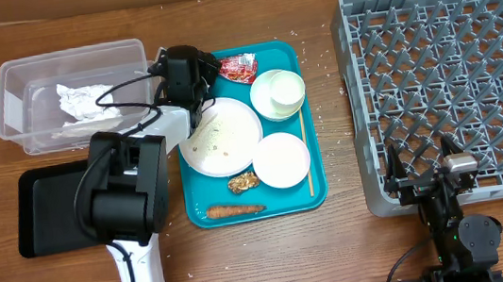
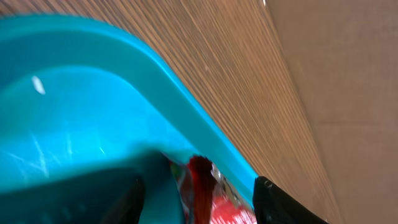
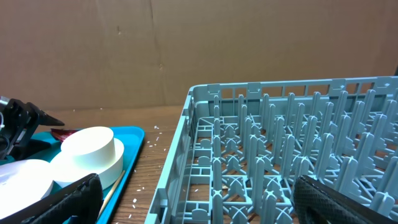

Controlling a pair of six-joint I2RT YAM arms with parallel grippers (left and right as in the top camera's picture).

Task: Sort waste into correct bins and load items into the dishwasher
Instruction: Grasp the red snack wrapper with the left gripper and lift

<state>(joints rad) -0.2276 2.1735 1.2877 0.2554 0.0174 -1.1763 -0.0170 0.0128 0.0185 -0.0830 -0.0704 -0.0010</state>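
My left gripper [image 1: 209,73] is open at the far left corner of the teal tray [image 1: 203,196], its fingers either side of the red wrapper [image 1: 237,68]. The left wrist view shows the wrapper [image 2: 200,186] between my open fingers [image 2: 199,208]. On the tray lie the white plate [image 1: 223,137] with rice grains, a white bowl [image 1: 281,159], a second bowl holding the cup [image 1: 280,91], a brown lump [image 1: 243,182] and the carrot. The clear tub [image 1: 7,83] holds a crumpled napkin [image 1: 85,99]. My right gripper [image 1: 421,167] is open and empty at the near edge of the grey rack [image 1: 452,71].
The black tray [image 1: 50,207] lies left of my left arm, in front of the tub. A thin wooden stick [image 1: 307,154] lies along the teal tray's right side. Loose rice grains [image 1: 321,86] are scattered on the table between tray and rack [image 3: 280,155].
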